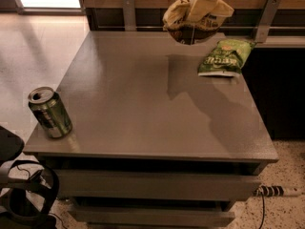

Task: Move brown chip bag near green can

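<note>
Crinkly brown-and-cream chip bag (183, 20) hangs above the grey worktop (143, 109), well apart from the small green metal can (49, 112) and diagonally across from it, its top pinched in the robot's closed tool (204, 1). Risks: the slack bag slipping free, or toppling the edge-standing can

— What does the table (143, 109) look like?
— Smooth, a bit shiny. The green can (50, 112) is shiny metal.
— And the bags?
— The brown chip bag (177, 17) looks crinkly, pinched in the pale gripper (199, 5) up top. The green chip bag (223, 58) looks glossy.
</note>
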Robot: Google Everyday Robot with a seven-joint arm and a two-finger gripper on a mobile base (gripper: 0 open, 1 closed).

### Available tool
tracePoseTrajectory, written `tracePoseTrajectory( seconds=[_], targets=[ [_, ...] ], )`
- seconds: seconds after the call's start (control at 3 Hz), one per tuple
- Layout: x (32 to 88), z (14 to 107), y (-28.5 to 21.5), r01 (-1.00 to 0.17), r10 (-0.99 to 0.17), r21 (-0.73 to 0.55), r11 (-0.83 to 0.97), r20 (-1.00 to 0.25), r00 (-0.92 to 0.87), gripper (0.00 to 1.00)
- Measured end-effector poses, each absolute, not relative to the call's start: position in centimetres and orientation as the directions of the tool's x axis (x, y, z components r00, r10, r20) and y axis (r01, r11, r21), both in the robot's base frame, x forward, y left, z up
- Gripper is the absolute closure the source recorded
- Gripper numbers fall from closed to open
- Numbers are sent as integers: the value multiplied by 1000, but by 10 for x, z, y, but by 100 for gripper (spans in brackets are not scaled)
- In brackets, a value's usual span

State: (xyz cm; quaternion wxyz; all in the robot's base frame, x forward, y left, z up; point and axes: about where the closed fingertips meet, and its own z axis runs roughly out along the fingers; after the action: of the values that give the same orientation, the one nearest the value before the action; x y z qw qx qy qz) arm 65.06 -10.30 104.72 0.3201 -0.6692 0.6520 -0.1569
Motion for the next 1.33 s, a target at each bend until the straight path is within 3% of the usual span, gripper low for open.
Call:
tracePoseTrajectory(
  seconds=[0.33,1.33],
  targets=[
    [595,1086,-115,-721,-958,-686,95,-259,121,100],
    [571,1095,-107,-689,-939,-719,89,-292,183,100]
  ],
)
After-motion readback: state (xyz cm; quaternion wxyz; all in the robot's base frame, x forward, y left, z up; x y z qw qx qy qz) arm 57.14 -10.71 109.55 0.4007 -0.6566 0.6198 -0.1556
